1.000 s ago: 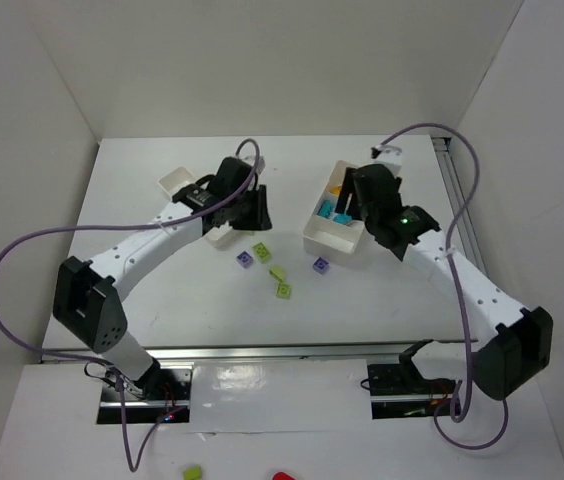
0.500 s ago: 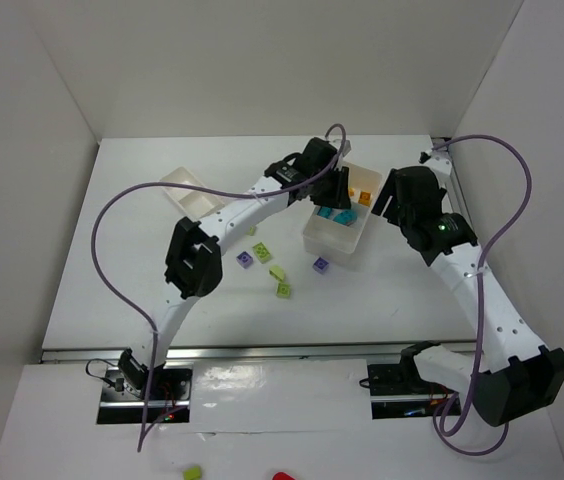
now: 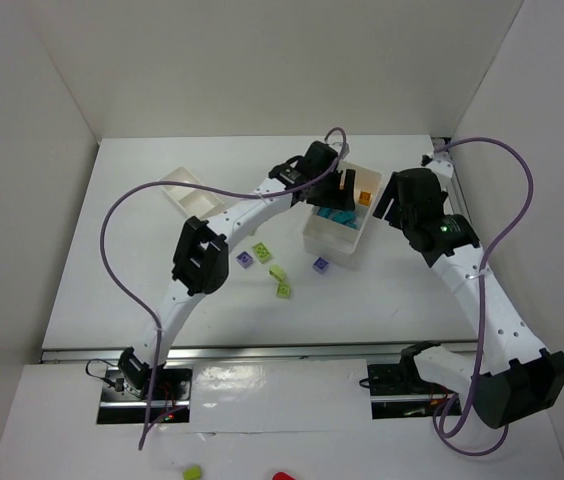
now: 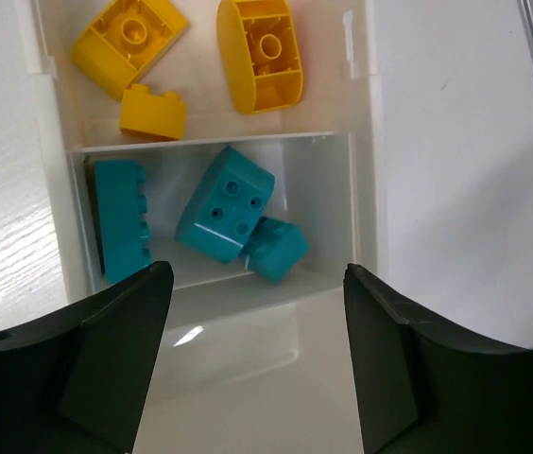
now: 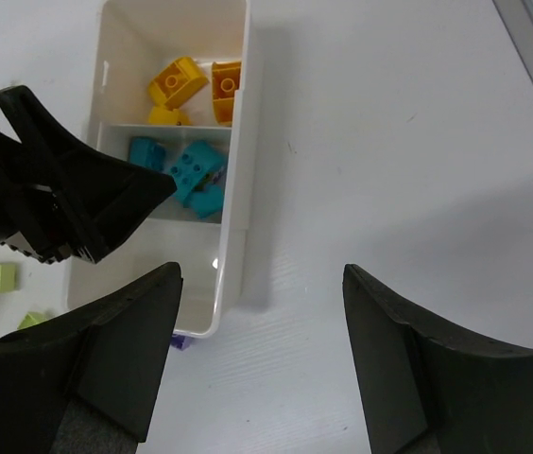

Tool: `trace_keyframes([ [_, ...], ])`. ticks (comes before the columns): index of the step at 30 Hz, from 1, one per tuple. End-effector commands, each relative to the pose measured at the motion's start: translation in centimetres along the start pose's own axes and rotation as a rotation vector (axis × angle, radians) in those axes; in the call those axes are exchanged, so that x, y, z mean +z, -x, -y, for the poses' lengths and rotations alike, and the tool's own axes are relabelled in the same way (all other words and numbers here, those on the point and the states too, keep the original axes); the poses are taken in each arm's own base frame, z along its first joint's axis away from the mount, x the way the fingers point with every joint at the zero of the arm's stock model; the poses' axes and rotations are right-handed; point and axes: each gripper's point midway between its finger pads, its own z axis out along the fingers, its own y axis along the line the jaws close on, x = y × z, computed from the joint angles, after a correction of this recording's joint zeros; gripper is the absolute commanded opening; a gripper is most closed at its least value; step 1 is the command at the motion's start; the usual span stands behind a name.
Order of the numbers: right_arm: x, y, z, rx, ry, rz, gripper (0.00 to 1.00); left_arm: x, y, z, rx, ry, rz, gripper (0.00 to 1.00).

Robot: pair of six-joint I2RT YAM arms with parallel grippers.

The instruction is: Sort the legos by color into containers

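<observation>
The larger white container [image 3: 328, 240] stands right of centre. Its far section holds yellow legos [image 4: 257, 52] and its middle section cyan legos [image 4: 224, 206]; the near section is bare. My left gripper [image 3: 340, 190] hangs over the middle section, open with nothing between its fingers. My right gripper [image 3: 392, 203] is open and empty over bare table, just right of this container [image 5: 233, 142]. Loose on the table lie lime legos [image 3: 261, 250] [image 3: 283, 290] and purple legos [image 3: 246, 259] [image 3: 320, 265]. The smaller container [image 3: 190, 192] sits at the back left.
The left arm reaches across the table's middle to the larger container. Its black fingers [image 5: 68, 203] show at the left of the right wrist view. A metal rail [image 3: 454, 190] runs along the table's right edge. White walls close in the back and sides.
The left arm swung from the smaller container over to the larger one, and its jaws have opened there. The right arm drew back to the right of that container.
</observation>
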Motion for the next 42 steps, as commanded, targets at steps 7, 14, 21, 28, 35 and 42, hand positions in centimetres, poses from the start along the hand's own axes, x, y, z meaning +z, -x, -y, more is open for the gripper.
trace_keyframes([
  [7, 0.5, -0.3, -1.0, 0.017, 0.052, -0.01, 0.76, -13.5, 3.7, -0.8, 0.09, 0.168, 0.156, 0.72],
  [14, 1.8, -0.7, -2.6, 0.004, 0.094, -0.026, 0.76, -16.3, -7.1, -11.4, -0.235, 0.454, -0.026, 0.54],
  [21, 1.9, -1.2, -5.0, -0.032, 0.136, -0.044, 0.76, -14.2, -10.5, -14.7, -0.387, 0.597, -0.048, 0.58],
  [28, 1.5, -1.2, -4.9, -0.042, 0.122, -0.03, 0.76, -11.8, -11.1, -18.5, -0.361, 0.657, -0.09, 0.7],
  [35, 1.5, -1.3, -4.7, -0.037, 0.108, -0.034, 0.76, -10.6, -9.9, -21.4, -0.321, 0.677, -0.096, 0.68],
  [42, 1.5, -1.3, -4.7, -0.037, 0.108, -0.034, 0.76, -8.7, -9.4, -22.3, -0.283, 0.671, -0.116, 0.72],
])
